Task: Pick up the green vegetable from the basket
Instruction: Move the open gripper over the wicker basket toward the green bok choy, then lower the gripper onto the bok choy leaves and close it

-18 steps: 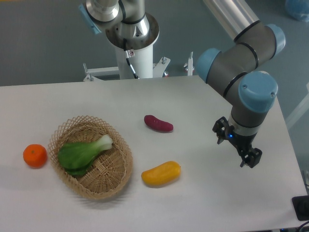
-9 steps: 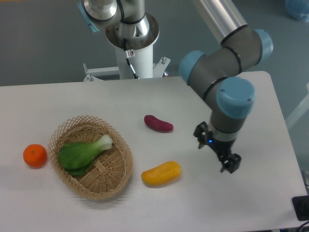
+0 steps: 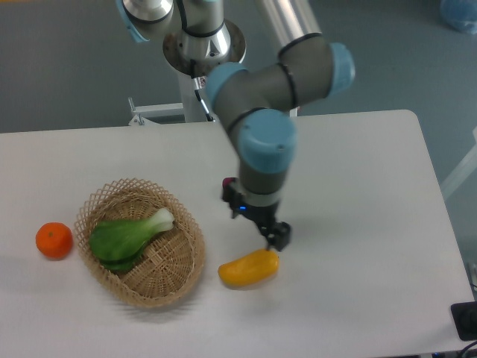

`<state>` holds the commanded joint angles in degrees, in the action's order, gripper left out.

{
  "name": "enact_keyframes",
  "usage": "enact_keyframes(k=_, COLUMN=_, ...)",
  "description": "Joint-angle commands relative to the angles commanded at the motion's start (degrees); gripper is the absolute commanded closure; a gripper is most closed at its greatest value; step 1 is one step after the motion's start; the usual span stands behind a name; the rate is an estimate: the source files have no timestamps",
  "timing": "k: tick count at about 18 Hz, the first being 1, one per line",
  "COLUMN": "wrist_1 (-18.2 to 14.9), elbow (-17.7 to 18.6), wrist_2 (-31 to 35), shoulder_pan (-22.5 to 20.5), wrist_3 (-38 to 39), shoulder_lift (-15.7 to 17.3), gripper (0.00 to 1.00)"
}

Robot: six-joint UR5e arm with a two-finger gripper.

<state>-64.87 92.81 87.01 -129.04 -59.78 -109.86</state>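
While the table (image 3: 358, 186) stretched white beneath it, the arm (image 3: 261, 112) swept its gripper (image 3: 256, 220) left, high up near the yellow-orange vegetable (image 3: 248, 268), fingers spread apart on nothing. The basket (image 3: 173, 277) held the green vegetable (image 3: 127, 237), stem end up-right. An orange (image 3: 54, 240) sat just beside the basket's left rim.

No readable text, label, brand, number or sign appears anywhere in the view, neither on the arm nor on the table.
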Motion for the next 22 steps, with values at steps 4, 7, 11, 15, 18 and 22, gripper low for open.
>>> enact_keyframes(k=4, wrist_1=2.72, elbow=1.76, wrist_2=0.17, shoulder_pan=6.77, wrist_3=4.93, shoulder_lift=-0.61, gripper=0.0)
enact_keyframes(k=7, wrist_1=3.17, elbow=3.69, wrist_2=0.26, shoulder_pan=10.11, wrist_3=5.46, shoulder_lift=-0.88, gripper=0.0)
enact_keyframes(k=11, wrist_1=3.43, elbow=6.07, wrist_2=0.35, shoulder_pan=12.14, wrist_3=5.38, shoulder_lift=-0.79, gripper=0.0)
enact_keyframes(k=15, wrist_1=3.61, elbow=6.42, wrist_2=0.52, shoulder_pan=12.67, wrist_3=5.55, shoulder_lift=-1.93, gripper=0.0)
enact_keyframes(k=18, wrist_1=5.27, elbow=6.51, wrist_2=0.61, shoulder_pan=12.76, wrist_3=5.55, shoulder_lift=-3.25, gripper=0.0)
enact_keyframes(k=22, wrist_1=7.83, elbow=6.51, wrist_2=0.88, shoulder_pan=13.46, wrist_3=6.43, shoulder_lift=-5.27, gripper=0.0)
